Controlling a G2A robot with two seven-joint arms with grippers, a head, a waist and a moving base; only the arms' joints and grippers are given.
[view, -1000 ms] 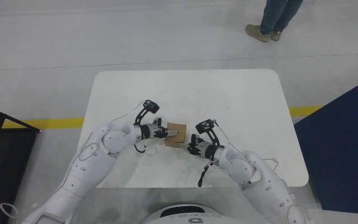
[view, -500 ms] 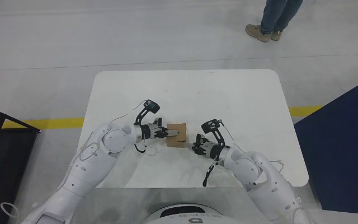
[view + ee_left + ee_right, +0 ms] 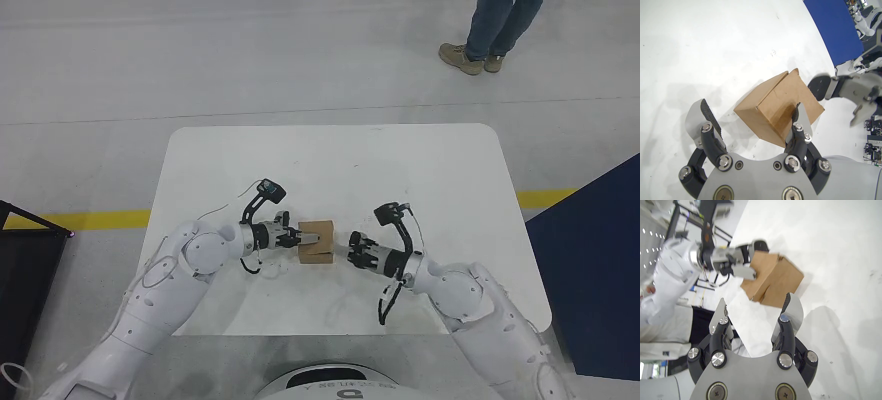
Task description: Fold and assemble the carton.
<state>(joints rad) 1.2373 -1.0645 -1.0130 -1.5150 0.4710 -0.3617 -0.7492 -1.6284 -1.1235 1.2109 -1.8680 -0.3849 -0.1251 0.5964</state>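
A small brown cardboard carton [image 3: 316, 243] is sitting closed near the middle of the white, round-cornered table [image 3: 420, 170]. Its faces are looking close to square, so I cannot tell a long axis. The seam where the top flaps meet is running from the side of the left gripper [image 3: 751, 104] towards the side of the right gripper [image 3: 756, 302]. The left gripper is holding its fingers spread: one ribbed black pad is lying over the carton's top face, and the other is hanging beside the box above the table. The right gripper is likewise keeping its fingers apart, just beside the carton's opposite side and clasping nothing. The tabletop is smooth and matte, showing small dark scuffs.
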